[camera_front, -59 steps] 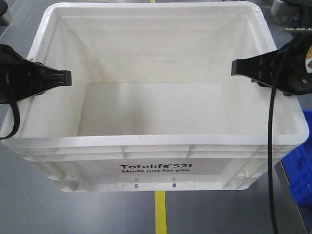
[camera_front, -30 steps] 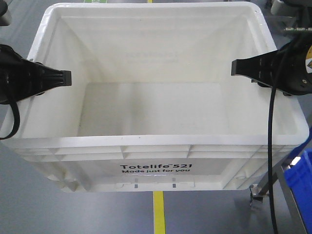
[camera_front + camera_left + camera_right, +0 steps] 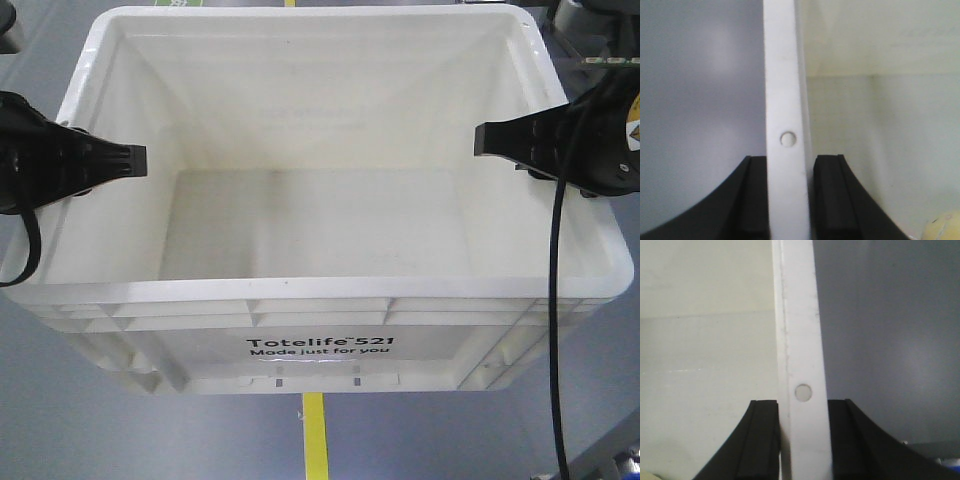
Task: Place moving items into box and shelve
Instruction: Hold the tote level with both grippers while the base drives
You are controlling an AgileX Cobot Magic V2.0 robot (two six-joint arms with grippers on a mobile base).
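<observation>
Apparently 1 moving item (image 3: 943,228) lies inside the box (image 3: 320,291), left end effector (image 3: 790,167) and right end effector (image 3: 803,412) clenching its rims; shelving remains.

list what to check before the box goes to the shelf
1. Left tool clamped on box rim: ok.
2. Right tool clamped on opposite rim: ok.
3. Box held level: ok.
4. Both items inside: cannot tell; only a yellowish piece shows at the left wrist view's edge.
5. Cable free of box: cannot tell; it crosses the front right corner.
</observation>
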